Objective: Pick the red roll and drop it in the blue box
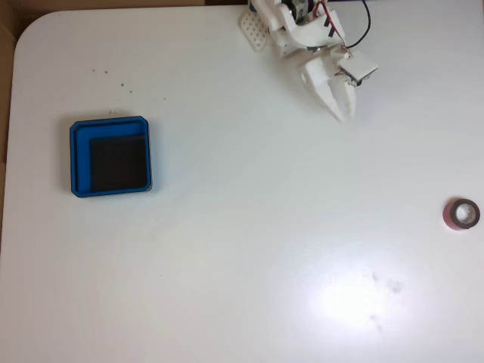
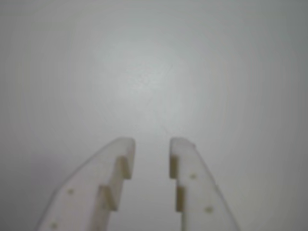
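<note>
Well, the white table (image 1: 227, 287) takes up nearly everything in the fixed view, with a rounded corner at the upper left and a bright glare patch toward the lower right. I'll use the blue box (image 1: 79, 157) as my marker. It sits flat on the left part of the table, a shallow square tray with a raised blue rim and a black floor, and nothing lies inside it.

Far to the right of the box and higher in the picture, at the top edge, is the white arm (image 1: 291, 32), with a black cable looping off behind it. Its gripper (image 1: 344, 116) points down and to the right, away from the box, over bare tabletop. In the wrist view the gripper (image 2: 151, 144) comes in from the bottom edge, and the two stepped white fingers (image 2: 113, 178) stand slightly apart with a narrow gap of plain table showing between them; they hold nothing.

The red roll (image 1: 461, 215) lies much farther from the box than the gripper does, right across the table near the right edge and a little lower than the box. It rests on the surface with its red band outermost and its dark ring and pale centre facing up, well apart from the gripper. A few faint specks mark the table just above the box.
</note>
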{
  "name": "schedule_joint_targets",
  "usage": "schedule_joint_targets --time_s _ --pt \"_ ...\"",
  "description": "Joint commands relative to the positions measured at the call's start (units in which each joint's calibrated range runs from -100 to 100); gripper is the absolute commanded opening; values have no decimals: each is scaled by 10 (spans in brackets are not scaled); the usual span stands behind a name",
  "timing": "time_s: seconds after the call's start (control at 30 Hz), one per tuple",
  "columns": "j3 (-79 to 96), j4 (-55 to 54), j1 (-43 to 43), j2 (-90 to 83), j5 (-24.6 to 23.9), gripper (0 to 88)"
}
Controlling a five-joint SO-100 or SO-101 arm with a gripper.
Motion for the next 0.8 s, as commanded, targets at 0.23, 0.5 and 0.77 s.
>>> schedule_joint_targets --time_s 0.23,0.5,0.77 --pt "7 -5 -57 -4 -2 8" --pt "7 -5 -64 -4 -3 8" --pt "7 -12 -68 -5 -4 9"
